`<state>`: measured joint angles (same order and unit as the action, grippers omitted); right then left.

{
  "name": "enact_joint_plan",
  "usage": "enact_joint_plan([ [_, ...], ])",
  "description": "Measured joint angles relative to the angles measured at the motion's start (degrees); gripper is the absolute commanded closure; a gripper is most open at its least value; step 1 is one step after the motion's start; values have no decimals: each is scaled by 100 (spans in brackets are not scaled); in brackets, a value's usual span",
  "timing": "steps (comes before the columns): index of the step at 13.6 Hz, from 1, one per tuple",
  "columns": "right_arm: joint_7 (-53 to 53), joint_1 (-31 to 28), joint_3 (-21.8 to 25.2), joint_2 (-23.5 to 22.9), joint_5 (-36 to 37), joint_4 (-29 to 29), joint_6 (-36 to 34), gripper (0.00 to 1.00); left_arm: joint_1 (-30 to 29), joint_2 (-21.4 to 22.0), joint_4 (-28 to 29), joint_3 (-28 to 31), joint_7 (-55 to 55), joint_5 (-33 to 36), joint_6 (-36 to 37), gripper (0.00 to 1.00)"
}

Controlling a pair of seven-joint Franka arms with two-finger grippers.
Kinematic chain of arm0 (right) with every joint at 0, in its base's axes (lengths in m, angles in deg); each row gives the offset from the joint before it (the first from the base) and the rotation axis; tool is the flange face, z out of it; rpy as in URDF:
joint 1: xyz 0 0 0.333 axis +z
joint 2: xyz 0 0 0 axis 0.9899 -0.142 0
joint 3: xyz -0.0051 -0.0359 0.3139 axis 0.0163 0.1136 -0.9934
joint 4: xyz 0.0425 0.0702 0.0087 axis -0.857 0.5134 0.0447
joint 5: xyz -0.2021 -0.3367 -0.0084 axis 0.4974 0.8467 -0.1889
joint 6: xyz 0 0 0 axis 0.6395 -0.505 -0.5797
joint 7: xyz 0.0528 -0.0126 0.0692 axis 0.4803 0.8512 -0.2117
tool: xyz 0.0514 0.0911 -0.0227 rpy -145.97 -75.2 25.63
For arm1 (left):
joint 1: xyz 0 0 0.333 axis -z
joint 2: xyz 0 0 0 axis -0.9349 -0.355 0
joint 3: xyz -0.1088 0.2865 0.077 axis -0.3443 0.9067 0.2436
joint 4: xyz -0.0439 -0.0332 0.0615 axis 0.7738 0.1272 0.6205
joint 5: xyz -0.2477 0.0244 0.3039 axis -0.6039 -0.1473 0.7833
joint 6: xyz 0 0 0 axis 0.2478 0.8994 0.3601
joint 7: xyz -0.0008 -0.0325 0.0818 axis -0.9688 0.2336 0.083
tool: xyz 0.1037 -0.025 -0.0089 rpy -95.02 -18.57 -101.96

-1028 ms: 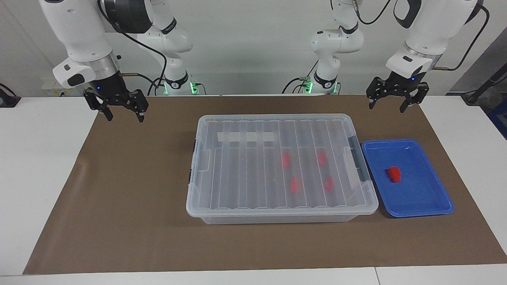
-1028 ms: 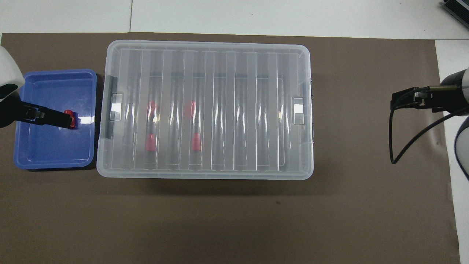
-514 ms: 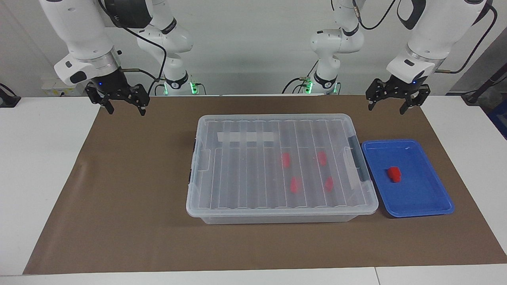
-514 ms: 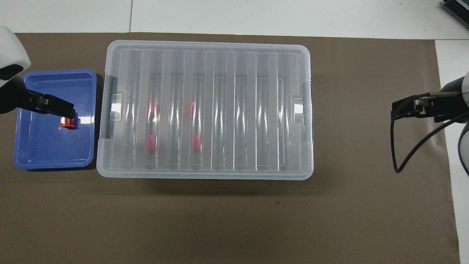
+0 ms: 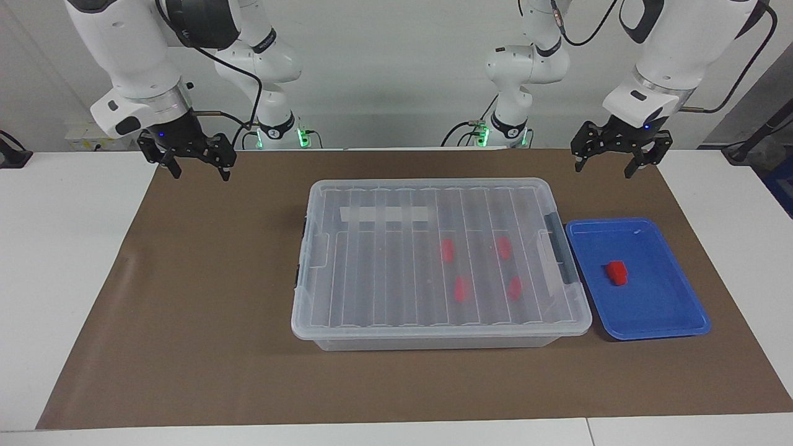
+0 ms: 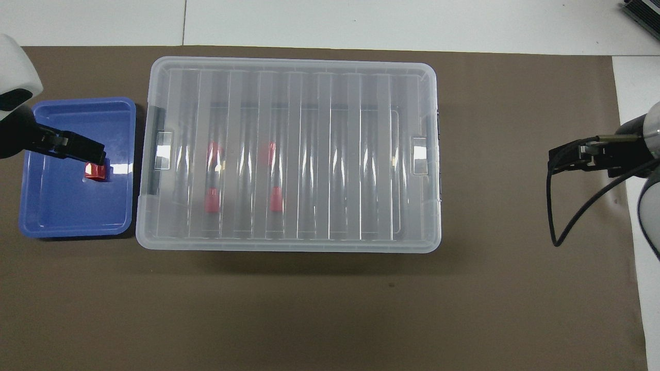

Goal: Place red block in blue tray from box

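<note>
The box (image 5: 384,279) (image 6: 319,154) is a clear lidded bin in the middle of the mat, with its ribbed lid on. Several red blocks (image 5: 461,288) (image 6: 211,200) show through the lid, toward the left arm's end. One more red block (image 5: 616,273) (image 6: 95,171) lies in the blue tray (image 5: 657,310) (image 6: 72,211), which sits beside the box at the left arm's end. My left gripper (image 5: 604,168) (image 6: 98,154) hangs open and empty, high over the mat by the tray. My right gripper (image 5: 200,173) (image 6: 567,157) hangs open and empty over the mat's corner at the right arm's end.
A brown mat (image 5: 204,297) covers most of the white table (image 5: 56,260). Dark grey latches (image 5: 559,248) sit on the box's short ends. A black cable (image 6: 557,226) loops from the right wrist.
The right gripper has shifted slightly sideways. The left gripper has risen slightly, so the overhead view now shows the tray's red block uncovered. Box, tray and blocks are unmoved.
</note>
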<state>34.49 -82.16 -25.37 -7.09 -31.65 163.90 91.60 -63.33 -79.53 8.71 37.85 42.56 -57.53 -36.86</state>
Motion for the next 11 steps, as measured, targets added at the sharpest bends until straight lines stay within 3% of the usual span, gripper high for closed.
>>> enact_joint_plan([
  [5, 1, -2, 3, 5, 1, 1, 46, 0, 136, -223, 71, 221, 9, 0, -532, 0],
  [11, 1, -2, 3, 5, 1, 3, 52, 0, 299, -214, 102, 232, 12, 0, -588, 0],
])
